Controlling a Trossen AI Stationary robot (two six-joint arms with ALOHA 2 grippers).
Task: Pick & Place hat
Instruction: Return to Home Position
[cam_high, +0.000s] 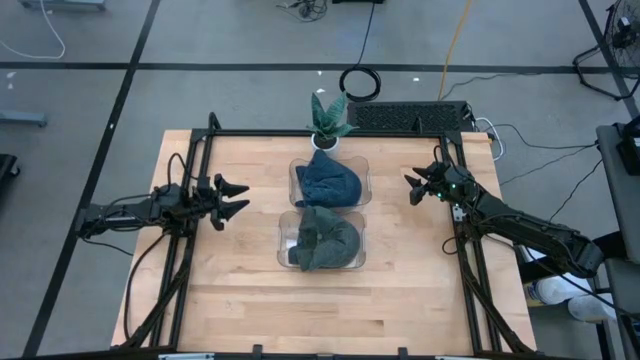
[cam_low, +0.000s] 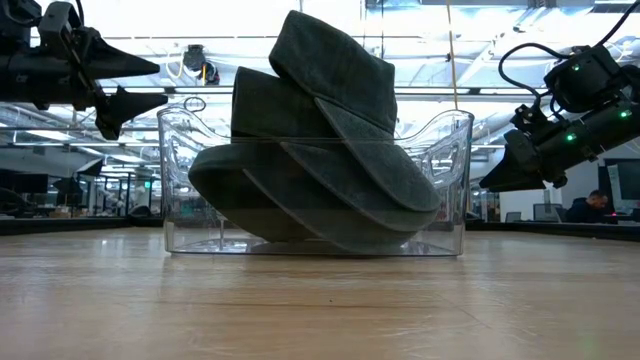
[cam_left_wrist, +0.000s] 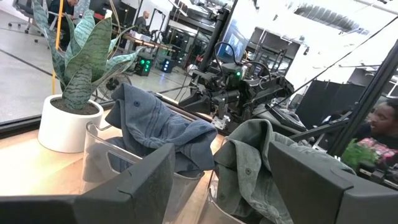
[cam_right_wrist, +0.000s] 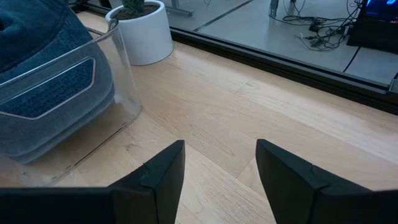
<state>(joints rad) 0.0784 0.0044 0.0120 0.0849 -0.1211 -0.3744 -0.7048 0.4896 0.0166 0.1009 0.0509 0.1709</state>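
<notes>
While caps (cam_high: 330, 240) fill the bin (cam_high: 283, 256), left tool (cam_high: 243, 197) and right tool (cam_high: 408, 189) gape empty.

Grey floor (cam_high: 240, 30) w/ black tape lines (cam_high: 200, 66); loose cables (cam_high: 456, 40); overhead lights.

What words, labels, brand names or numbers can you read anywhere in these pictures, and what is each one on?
No text can be read anywhere.
The dark grey fabric caps and blue denim caps show no logo or label.
The white round plant pot is plain.
The black keyboard has key markings too small to read.
</notes>
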